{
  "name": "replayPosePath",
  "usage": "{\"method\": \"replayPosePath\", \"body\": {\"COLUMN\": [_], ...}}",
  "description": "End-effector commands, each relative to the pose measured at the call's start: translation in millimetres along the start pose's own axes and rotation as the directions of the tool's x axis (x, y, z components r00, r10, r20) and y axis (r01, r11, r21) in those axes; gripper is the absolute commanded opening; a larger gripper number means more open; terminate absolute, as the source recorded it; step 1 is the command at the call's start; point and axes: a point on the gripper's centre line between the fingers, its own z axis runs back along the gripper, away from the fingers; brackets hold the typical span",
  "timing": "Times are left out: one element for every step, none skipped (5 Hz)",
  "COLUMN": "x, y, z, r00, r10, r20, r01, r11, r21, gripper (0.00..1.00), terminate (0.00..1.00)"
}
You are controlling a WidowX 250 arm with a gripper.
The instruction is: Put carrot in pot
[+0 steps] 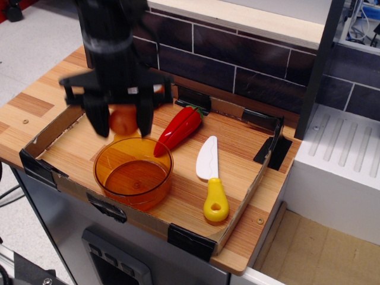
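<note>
My black gripper (120, 123) is shut on the small orange carrot (123, 120) and holds it in the air above the far rim of the pot. The pot (133, 173) is a round translucent orange bowl standing at the front left of the cardboard tray, with nothing inside it. The gripper and arm are blurred by motion. The carrot shows between the two black fingers (97, 122).
A long red pepper (179, 129) lies just right of the pot. A toy knife (211, 178) with a yellow handle lies further right. The shallow cardboard tray (261, 172) holds all of this on a wooden counter. The arm hides the salmon slice at the back.
</note>
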Motion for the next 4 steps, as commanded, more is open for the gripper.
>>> {"method": "replayPosePath", "body": {"x": [-8, -9, -9, -2], "y": [-4, -2, 0, -1], "z": [-7, -2, 8, 22], "r00": [0.999, 0.997, 0.991, 0.993], "r10": [-0.044, -0.074, -0.116, -0.107], "r20": [0.002, -0.022, -0.063, -0.04], "r01": [0.044, 0.071, 0.107, 0.1], "r11": [0.999, 0.994, 0.986, 0.984], "r21": [-0.016, -0.087, -0.129, -0.147], "gripper": [1.0, 1.0, 1.0, 1.0], "terminate": [0.0, 0.0, 0.0, 0.0]}}
